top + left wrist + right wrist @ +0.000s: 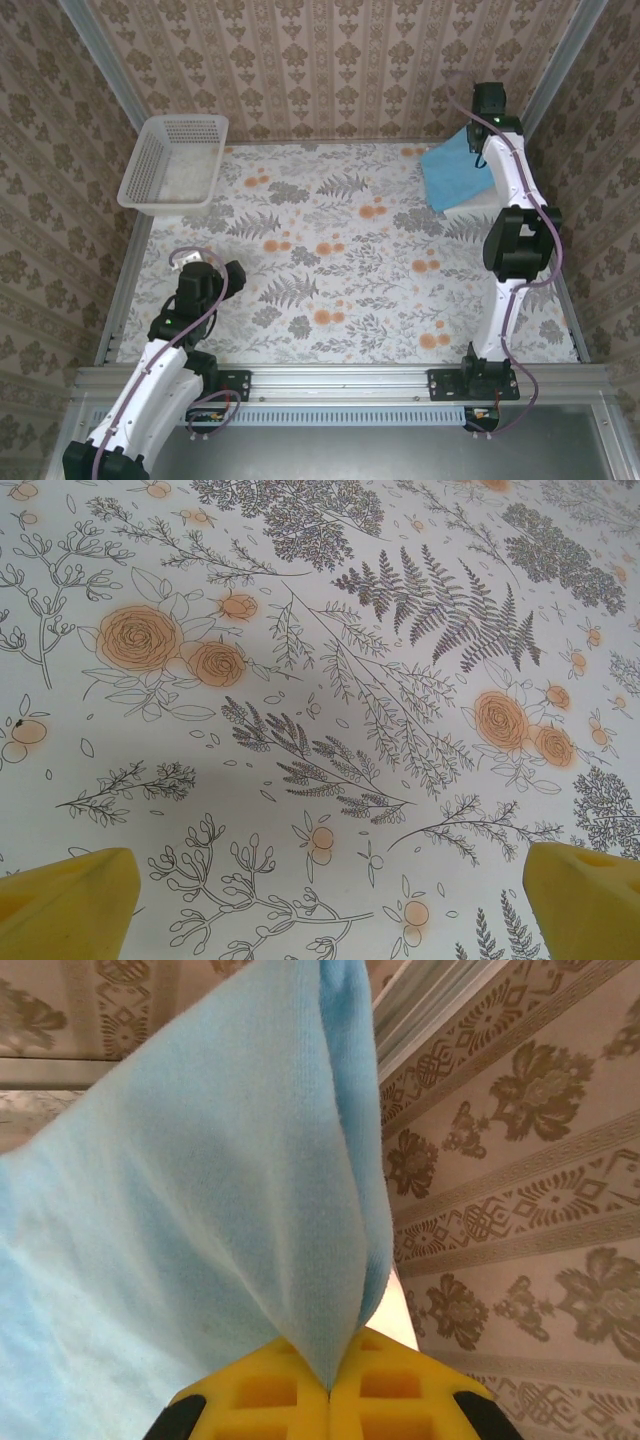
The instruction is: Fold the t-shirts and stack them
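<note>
The light blue t-shirt [453, 176] lies folded at the far right of the table, one corner lifted toward the back wall. My right gripper [481, 137] is shut on that corner. In the right wrist view the blue cloth [200, 1210] hangs from between the closed yellow fingers [260, 1400] of the right gripper [329, 1392]. A pale strip under the blue shirt's near edge looks like the cream-white t-shirt [472, 209]. My left gripper [188, 262] hovers over the near left of the table; it [330, 905] stands wide open with nothing between its fingertips [70, 905].
A white mesh basket [175, 160] stands at the far left corner. The floral tablecloth [330, 250] covers the table, with patterned walls on three sides. The right arm's elbow [520, 240] hangs over the right side of the table.
</note>
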Robot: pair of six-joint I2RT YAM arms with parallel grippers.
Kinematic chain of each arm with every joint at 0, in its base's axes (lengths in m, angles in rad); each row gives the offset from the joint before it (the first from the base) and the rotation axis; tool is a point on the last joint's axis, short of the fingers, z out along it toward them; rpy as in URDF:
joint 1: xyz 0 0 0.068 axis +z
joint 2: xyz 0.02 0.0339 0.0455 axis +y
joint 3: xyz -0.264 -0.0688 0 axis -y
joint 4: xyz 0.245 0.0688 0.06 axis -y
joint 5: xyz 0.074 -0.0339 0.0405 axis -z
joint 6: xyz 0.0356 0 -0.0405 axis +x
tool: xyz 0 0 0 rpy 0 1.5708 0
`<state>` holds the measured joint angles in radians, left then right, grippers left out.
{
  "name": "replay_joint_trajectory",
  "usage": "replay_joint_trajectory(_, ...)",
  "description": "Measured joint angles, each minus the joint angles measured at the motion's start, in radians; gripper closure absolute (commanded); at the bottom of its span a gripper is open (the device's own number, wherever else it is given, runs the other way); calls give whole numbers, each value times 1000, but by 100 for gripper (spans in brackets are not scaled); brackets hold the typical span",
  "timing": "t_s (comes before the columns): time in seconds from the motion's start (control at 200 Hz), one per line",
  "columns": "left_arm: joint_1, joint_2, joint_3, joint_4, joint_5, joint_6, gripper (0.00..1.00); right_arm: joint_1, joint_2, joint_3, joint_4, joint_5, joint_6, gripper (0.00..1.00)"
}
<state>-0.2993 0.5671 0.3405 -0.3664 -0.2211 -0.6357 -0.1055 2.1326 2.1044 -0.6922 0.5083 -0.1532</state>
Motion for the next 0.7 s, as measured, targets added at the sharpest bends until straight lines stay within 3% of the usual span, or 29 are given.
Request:
replay_joint_trajectory(0.365,1,-13,0,1,0,0,0,-80,262,231,-68,-16,11,100)
replay_joint_trajectory(0.445,1,-13,-1,2,0,0,0,-101,287,250,-77,-11,26,57)
replay_joint_trajectory(0.48,1,-13,-1,3,0,0,0,-110,299,261,-78,5,35,46)
replay_joint_trajectory(0.49,1,-13,-1,3,0,0,0,-113,304,266,-79,10,38,33)
replay_joint_trajectory(0.505,1,-13,-1,3,0,0,0,-116,309,272,-82,16,42,7)
replay_joint_trajectory(0.515,1,-13,-1,4,0,0,0,-117,313,276,-82,20,45,2)
replay_joint_trajectory(0.7,1,-18,-1,6,4,0,0,-140,356,380,-155,87,121,0)
